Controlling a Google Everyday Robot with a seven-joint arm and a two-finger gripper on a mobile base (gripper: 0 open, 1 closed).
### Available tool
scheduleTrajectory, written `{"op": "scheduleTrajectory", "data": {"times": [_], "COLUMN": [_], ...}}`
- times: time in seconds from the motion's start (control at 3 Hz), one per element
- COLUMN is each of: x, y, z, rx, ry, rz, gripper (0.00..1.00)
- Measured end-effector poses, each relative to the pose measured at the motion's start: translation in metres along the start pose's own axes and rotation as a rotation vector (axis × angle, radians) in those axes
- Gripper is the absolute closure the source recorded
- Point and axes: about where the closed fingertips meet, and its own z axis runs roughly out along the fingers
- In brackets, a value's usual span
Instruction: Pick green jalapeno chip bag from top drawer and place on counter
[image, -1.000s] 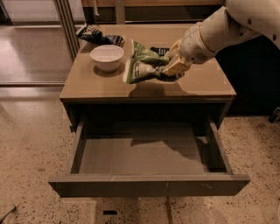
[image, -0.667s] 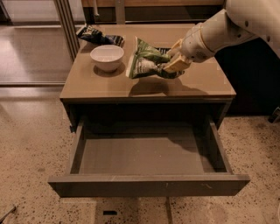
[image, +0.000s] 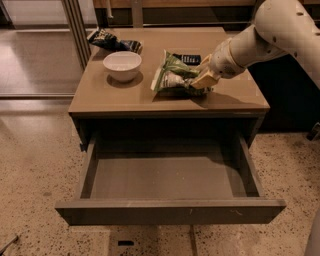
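Note:
The green jalapeno chip bag (image: 170, 75) is light green and white and rests on the counter (image: 125, 95) just right of the middle, tilted on its edge. My gripper (image: 201, 81) comes in from the right on the white arm and is shut on the bag's right end, low over the counter. The top drawer (image: 170, 175) is pulled fully open below the counter and its grey inside holds nothing.
A white bowl (image: 122, 65) stands on the counter left of the bag. A dark blue-black snack bag (image: 112, 41) lies at the back left corner. A small dark flat object (image: 187, 58) lies behind the green bag. Speckled floor surrounds the table.
The gripper and the green bag have come down a little toward the counter; the bag now rests lower on the tabletop. The bowl, the dark bag and the drawer have not moved.

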Motion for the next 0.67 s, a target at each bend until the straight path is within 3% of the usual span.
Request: {"op": "scheduleTrajectory", "data": {"times": [0.33, 0.67], "x": [0.0007, 0.0007], "y": [0.0001, 0.0001], "z": [0.0008, 0.0009], "rx": [-0.001, -0.001], "ry": [0.001, 0.001], "rz": [0.002, 0.002], "gripper": [0.83, 0.58]}}
